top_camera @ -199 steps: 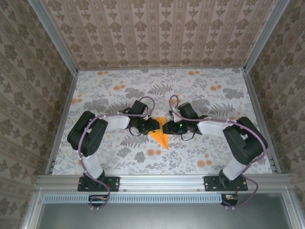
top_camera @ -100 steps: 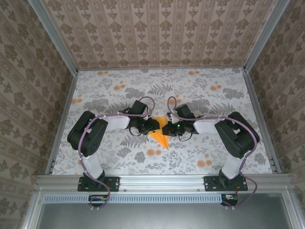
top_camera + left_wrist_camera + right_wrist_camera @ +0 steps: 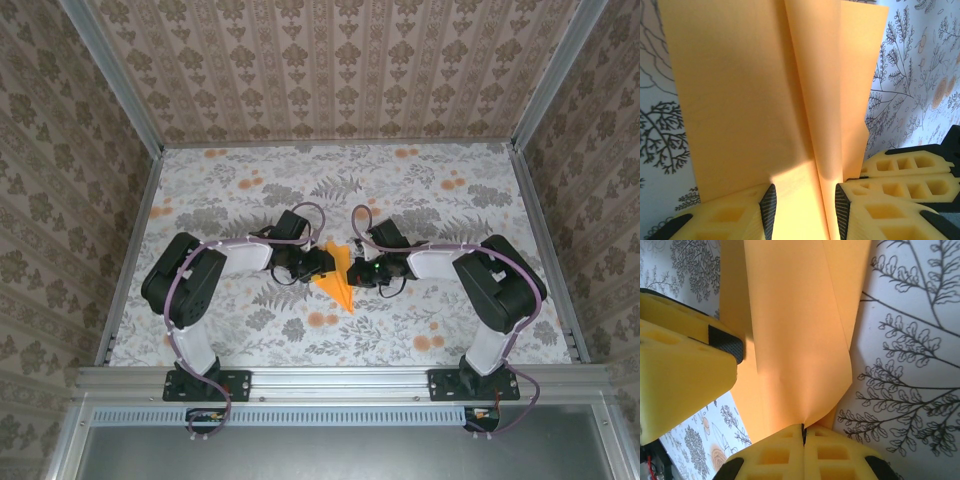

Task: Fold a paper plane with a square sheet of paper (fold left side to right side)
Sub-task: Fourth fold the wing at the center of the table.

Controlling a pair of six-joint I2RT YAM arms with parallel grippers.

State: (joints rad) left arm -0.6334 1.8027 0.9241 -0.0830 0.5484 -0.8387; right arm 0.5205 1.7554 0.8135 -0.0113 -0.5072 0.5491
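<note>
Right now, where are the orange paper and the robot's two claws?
orange paper (image 3: 340,290), top view, its pointed near half.
left gripper (image 3: 804,209), left wrist view, midway between its open fingertips.
right gripper (image 3: 803,431), right wrist view, seam where its fingertips pinch the paper.

Folded orange paper plane (image 3: 338,284), one flap apparently raised.

FOLDING BOOTH: A floral cloth (image 3: 250,190), printed with grey ferns and pale orange blossoms, covers the table inside a booth of 3 patterned walls (image 3: 330,70) papered in beige damask stripes. Aluminium rails (image 3: 130,262) frame the cloth's sides, and a wider metal beam (image 3: 340,380) runs along the near edge above a dark grey panel (image 3: 340,450).
</note>
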